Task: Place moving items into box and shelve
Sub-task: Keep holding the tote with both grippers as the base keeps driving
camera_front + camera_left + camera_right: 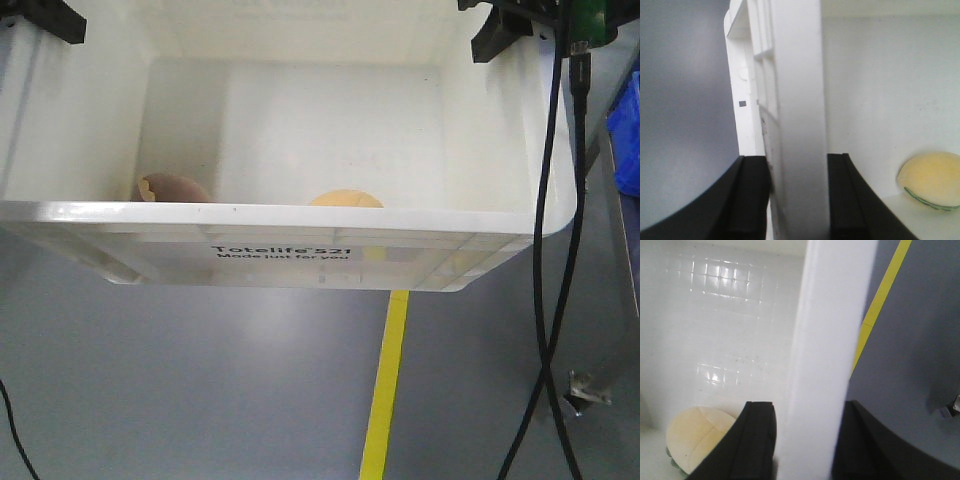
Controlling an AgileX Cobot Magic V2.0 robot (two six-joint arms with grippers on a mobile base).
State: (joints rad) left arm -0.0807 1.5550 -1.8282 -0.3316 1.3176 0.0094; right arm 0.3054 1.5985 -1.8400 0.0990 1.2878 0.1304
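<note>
A white plastic box is held up off the grey floor. My left gripper is shut on the box's left rim, one black finger on each side of the wall. My right gripper is shut on the box's right rim the same way. Both grippers show as black shapes at the top corners of the front view, left and right. Inside the box lie a brown item and a pale yellow round item, which also shows in both wrist views.
A yellow floor line runs under the box. Black cables hang at the right. A metal frame with a caster and a blue bin stand at the right edge.
</note>
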